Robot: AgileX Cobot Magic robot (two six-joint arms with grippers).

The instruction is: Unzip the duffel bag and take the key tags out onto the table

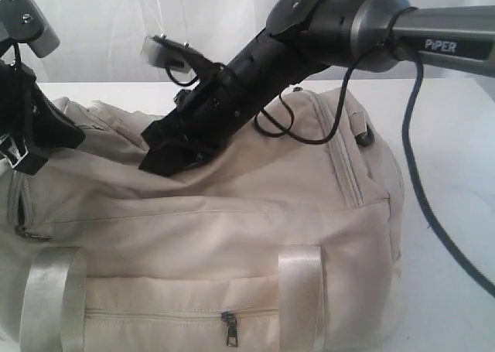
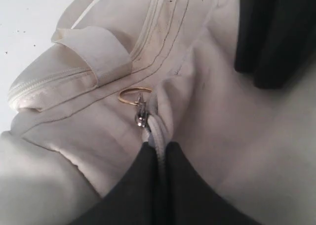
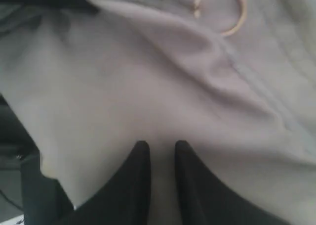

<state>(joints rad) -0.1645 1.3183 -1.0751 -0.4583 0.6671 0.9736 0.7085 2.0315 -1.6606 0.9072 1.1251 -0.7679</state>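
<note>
In the exterior view the duffel bag (image 1: 232,236) lies on the table (image 1: 456,158) and covers most of it, with bare tabletop showing along the edge on the right arm's side and in a strip behind the bag. The front pocket pull (image 1: 230,330) sits between the webbing straps (image 1: 300,290), and that pocket is zipped. The right gripper (image 1: 158,165) reaches across the middle and presses its tips into the bag's top. The left gripper (image 1: 32,147) sits on the bag's end toward the opposite table edge. From here we cannot tell how either one stands. The key tags show in no view, and neither does any opening, so we judge them to be inside the bag. In the left wrist view the left gripper is clamped narrow on a raised fold of the bag's zip seam, just beside the slider (image 2: 141,118) and its gold ring (image 2: 134,95). In the right wrist view the right gripper's fingertips (image 3: 140,153) stand a narrow gap apart on smooth fabric and hold nothing we can make out, with the ring lying apart from them. The risk, as we see it, is that closing here would pinch cloth rather than the ring. With the left pinch so near the slider, a pull could also bunch fabric into the zip and jam it. The right arm's cable (image 1: 309,135), draped on the bag, could snag too.
</note>
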